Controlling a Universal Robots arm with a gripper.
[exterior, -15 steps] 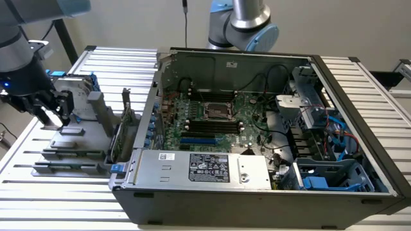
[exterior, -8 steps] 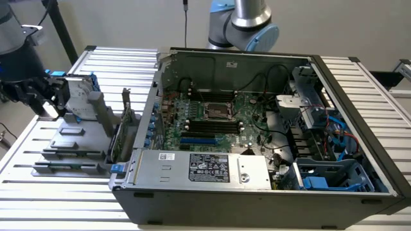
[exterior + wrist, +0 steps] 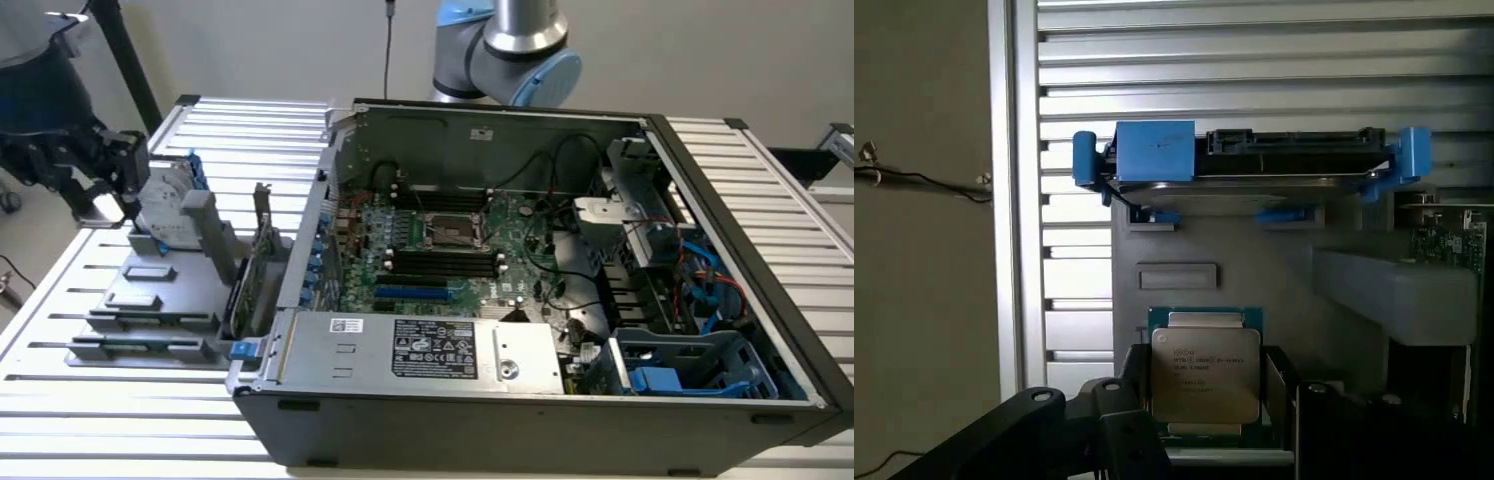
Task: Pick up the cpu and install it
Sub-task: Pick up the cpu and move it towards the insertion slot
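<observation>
my gripper (image 3: 1206, 425) has its fingers against either side of the cpu (image 3: 1204, 370), cpu held; letting go off-centre, I'd likely tilt or chip it

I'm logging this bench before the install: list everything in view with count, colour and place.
table: one, silver slats, under everything
computer case: one, dark grey, open, mid-table
motherboard: one, green, inside the case
power supply: one, silver, case's near edge
holder: one, grey, on the table, exterior view's left
cpu: one, silver-grey, held in the end effector
hard drive: one, silver in blue frame, on the holder
arm: one, silver and light blue, behind the case
end effector: one, black, closed on the cpu, above the holder
</observation>
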